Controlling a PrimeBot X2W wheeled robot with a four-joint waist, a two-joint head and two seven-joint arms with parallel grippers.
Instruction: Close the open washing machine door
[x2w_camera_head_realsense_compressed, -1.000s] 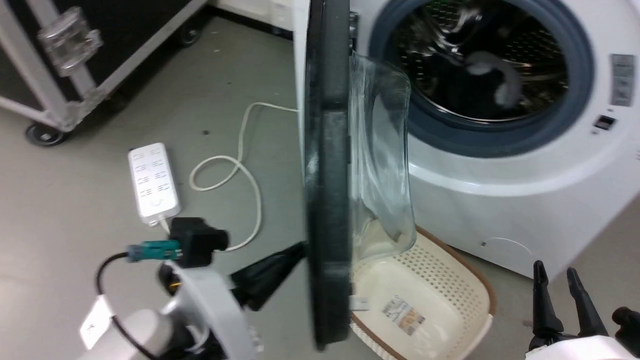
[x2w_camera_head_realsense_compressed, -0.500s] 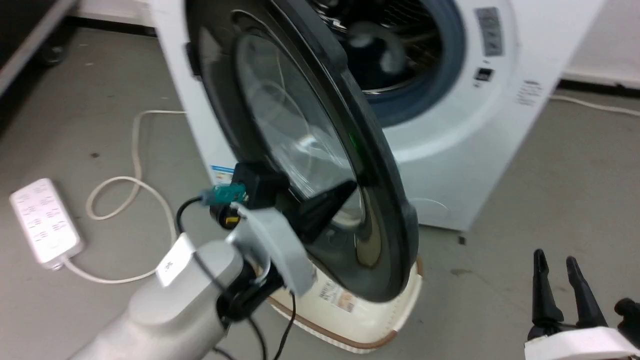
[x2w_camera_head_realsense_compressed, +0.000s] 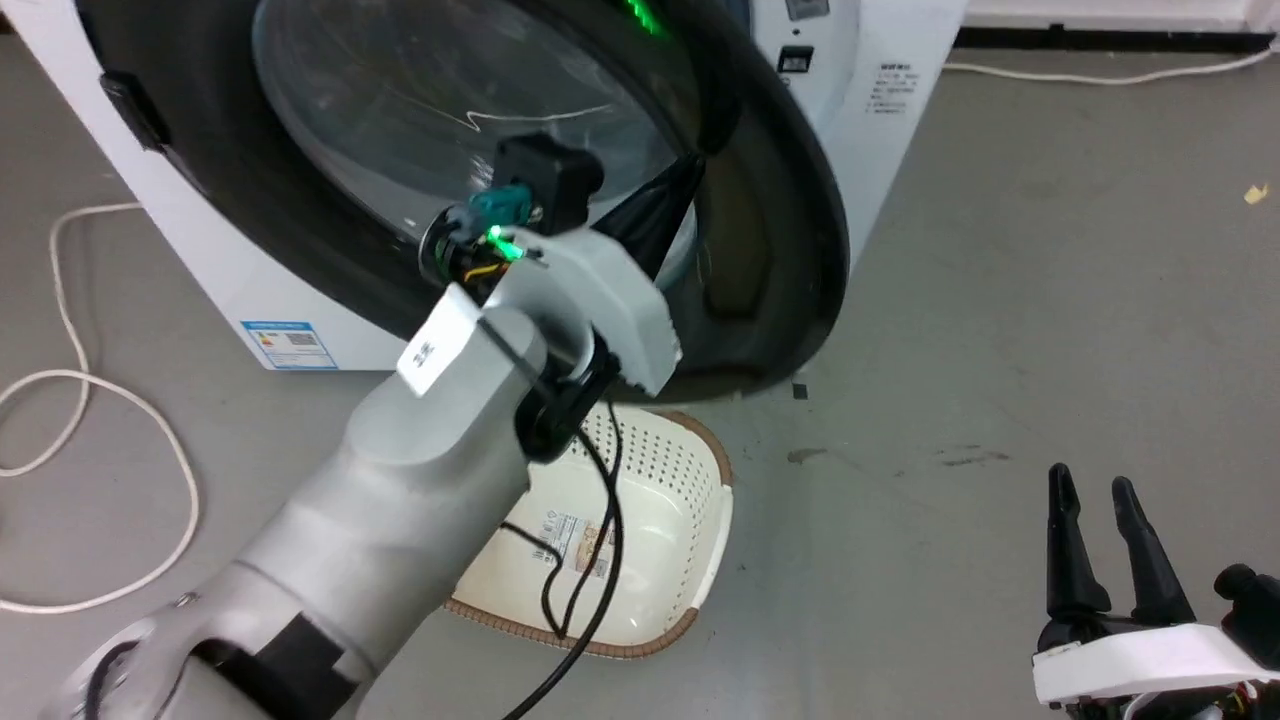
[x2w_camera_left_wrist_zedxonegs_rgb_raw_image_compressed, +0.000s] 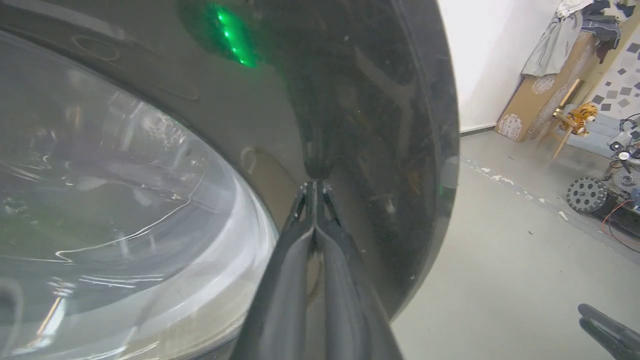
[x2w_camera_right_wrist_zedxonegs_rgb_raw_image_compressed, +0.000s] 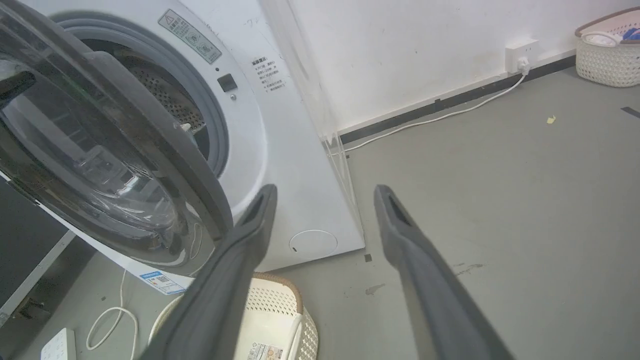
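The washing machine door (x2w_camera_head_realsense_compressed: 790, 250), with a glossy black rim around bulging clear glass, stands ajar from the white washing machine (x2w_camera_head_realsense_compressed: 880, 90). My left gripper (x2w_camera_head_realsense_compressed: 692, 165) is shut, and its tips press on the door's outer face just right of the glass. In the left wrist view the shut left gripper (x2w_camera_left_wrist_zedxonegs_rgb_raw_image_compressed: 315, 184) touches the door's black rim (x2w_camera_left_wrist_zedxonegs_rgb_raw_image_compressed: 385, 125) beside the glass. From the right wrist, the door (x2w_camera_right_wrist_zedxonegs_rgb_raw_image_compressed: 150, 145) leaves a gap that shows the grey-ringed drum opening (x2w_camera_right_wrist_zedxonegs_rgb_raw_image_compressed: 200, 125). My right gripper (x2w_camera_head_realsense_compressed: 1088, 482) (x2w_camera_right_wrist_zedxonegs_rgb_raw_image_compressed: 325, 192) hangs open and empty over the floor, well right of the machine.
A cream perforated laundry basket (x2w_camera_head_realsense_compressed: 680, 510) (x2w_camera_right_wrist_zedxonegs_rgb_raw_image_compressed: 270, 315) lies on the floor under the door. A white cable (x2w_camera_head_realsense_compressed: 60, 400) loops on the floor at the left, and another (x2w_camera_head_realsense_compressed: 1100, 75) runs along the wall. A white basket (x2w_camera_right_wrist_zedxonegs_rgb_raw_image_compressed: 607, 55) stands far right.
The camera has turned. The door has swung from edge-on to nearly facing the machine front, with my shut left gripper pressed on it. The right gripper stays open.
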